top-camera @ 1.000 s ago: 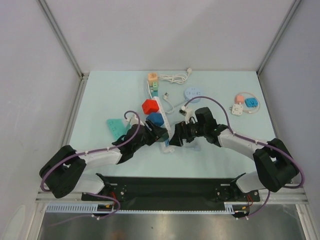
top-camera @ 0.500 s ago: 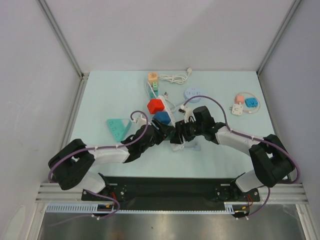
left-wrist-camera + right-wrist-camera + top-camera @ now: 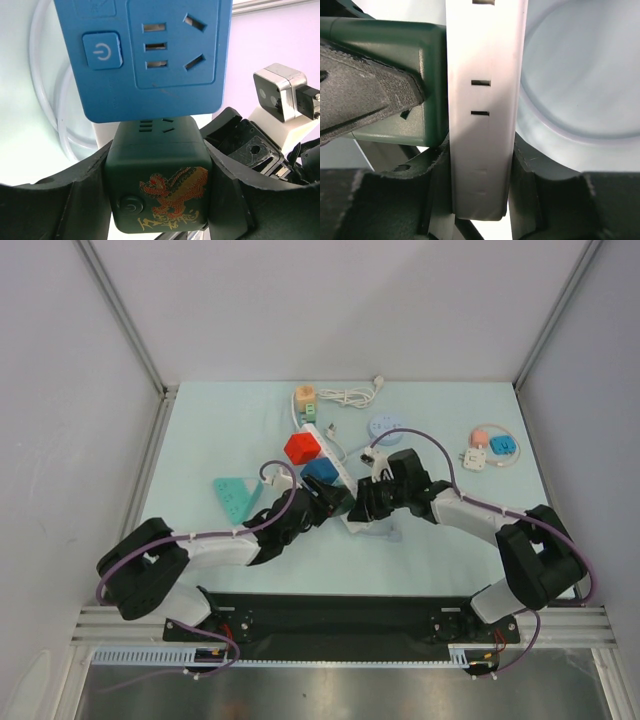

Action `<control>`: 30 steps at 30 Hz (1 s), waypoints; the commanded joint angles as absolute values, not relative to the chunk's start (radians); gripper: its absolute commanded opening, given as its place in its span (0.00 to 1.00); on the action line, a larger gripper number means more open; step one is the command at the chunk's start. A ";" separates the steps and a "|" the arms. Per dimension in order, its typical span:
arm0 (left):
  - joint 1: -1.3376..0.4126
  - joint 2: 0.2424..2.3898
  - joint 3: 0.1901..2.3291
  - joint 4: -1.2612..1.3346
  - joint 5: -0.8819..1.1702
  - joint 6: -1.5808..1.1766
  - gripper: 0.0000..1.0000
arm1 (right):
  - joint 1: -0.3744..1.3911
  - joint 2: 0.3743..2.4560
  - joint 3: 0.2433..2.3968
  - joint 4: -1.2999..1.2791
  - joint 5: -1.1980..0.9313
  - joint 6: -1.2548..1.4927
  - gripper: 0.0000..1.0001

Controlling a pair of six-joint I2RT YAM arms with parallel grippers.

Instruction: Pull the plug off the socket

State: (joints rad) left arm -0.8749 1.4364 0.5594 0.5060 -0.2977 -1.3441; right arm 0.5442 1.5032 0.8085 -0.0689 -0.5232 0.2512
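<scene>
The socket is a white power strip [image 3: 341,476] lying aslant mid-table, with a red cube [image 3: 300,448] and a blue cube [image 3: 320,470] plugged into it. The plug is a dark green cube [image 3: 159,175] with a gold and red dragon print, seated just below the blue cube [image 3: 150,55]. My left gripper [image 3: 158,180] is shut on the green plug, a finger pressed on either side. My right gripper [image 3: 481,187] is shut on the near end of the white strip [image 3: 482,125], with the green plug [image 3: 395,85] beside it. In the top view both grippers [image 3: 345,506] meet there.
A teal triangular socket [image 3: 232,495] lies to the left. At the back are an orange-green adapter [image 3: 306,400], a coiled white cable [image 3: 350,395] and a pale blue round disc [image 3: 388,426]. Pink and blue adapters [image 3: 490,447] sit far right.
My right gripper has closed onto the strip's near end. The left arm moved in toward the centre, and the strip with its cubes has shifted away from me.
</scene>
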 commanded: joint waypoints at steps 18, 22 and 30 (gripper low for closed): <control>-0.881 1.284 0.700 0.471 -0.067 -1.256 0.00 | 0.345 1.348 0.795 -0.029 -0.374 0.199 0.00; -0.877 1.201 0.693 0.381 -0.073 -1.169 0.00 | 0.302 1.316 0.784 -0.011 -0.446 0.210 0.00; -0.781 0.915 0.611 0.092 -0.201 -0.940 0.00 | 0.200 1.266 0.750 0.055 -0.673 0.247 0.00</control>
State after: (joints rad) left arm -0.8471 1.0042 0.6373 0.1921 -0.1440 -1.0672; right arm 0.2344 1.3212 0.7444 -0.0715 -0.5285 0.2119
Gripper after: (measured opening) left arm 0.646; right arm 0.402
